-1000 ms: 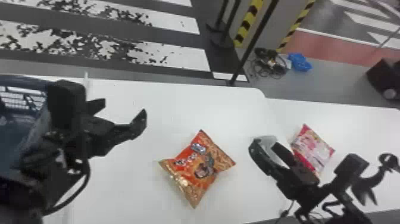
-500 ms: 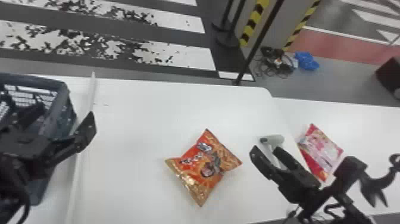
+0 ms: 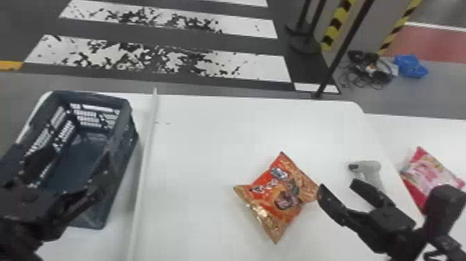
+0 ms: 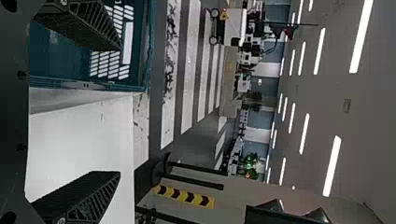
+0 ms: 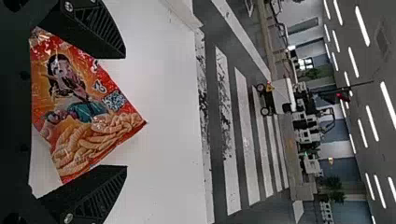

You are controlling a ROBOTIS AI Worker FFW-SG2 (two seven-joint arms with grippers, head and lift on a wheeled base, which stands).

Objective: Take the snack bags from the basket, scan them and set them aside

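Note:
In the head view my left gripper (image 3: 71, 180) stands open over the near part of the dark basket (image 3: 119, 163), whose visible inside holds no bag. The left wrist view has the left gripper (image 4: 119, 109) with its fingers wide apart beside the basket (image 4: 88, 86). An orange snack bag (image 3: 277, 194) lies flat on the table. Just right of it is my right gripper (image 3: 338, 194), open and empty. In the right wrist view the orange bag (image 5: 84, 107) lies beyond the right gripper (image 5: 126, 112). A pink snack bag (image 3: 428, 173) lies at the far right.
A grey-white scanner (image 3: 371, 170) rests on the table (image 3: 208, 139) behind the right gripper. A white strip (image 3: 144, 166) runs between basket and orange bag. Black posts (image 3: 341, 52) stand on the floor past the table's back edge.
The left gripper has moved left from above the table to the basket, and the head view has swung left. The right gripper has come nearer the orange bag, its fingers as wide apart as before.

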